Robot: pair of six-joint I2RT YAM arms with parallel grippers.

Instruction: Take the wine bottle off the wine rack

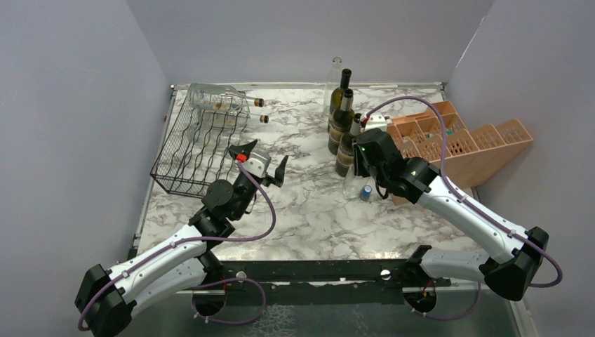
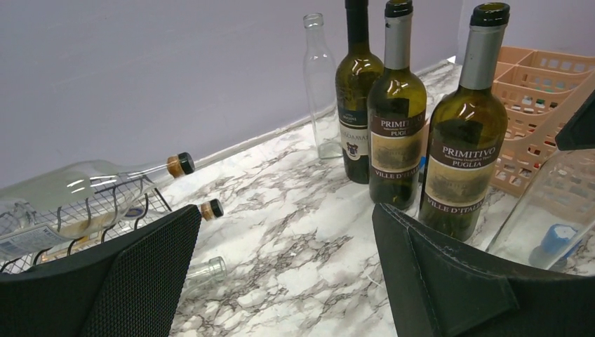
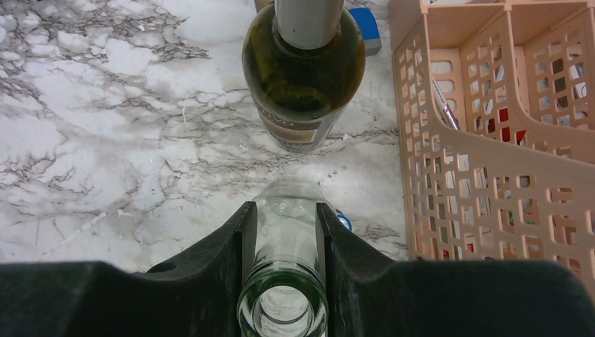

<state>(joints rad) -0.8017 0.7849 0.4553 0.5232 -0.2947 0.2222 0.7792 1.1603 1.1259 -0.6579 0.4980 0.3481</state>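
Right jaws: clamped on neck of clear glass bottle (image 3: 283,309).
Left jaws: spread wide, empty.
Release: best only once base sits flat on white marble desk (image 3: 105,105).

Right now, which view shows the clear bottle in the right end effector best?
Right wrist: the clear bottle has its neck clamped in the right end effector, mouth visible. Top external shows only its lower body, the neck covered; left wrist shows its side at the frame edge.
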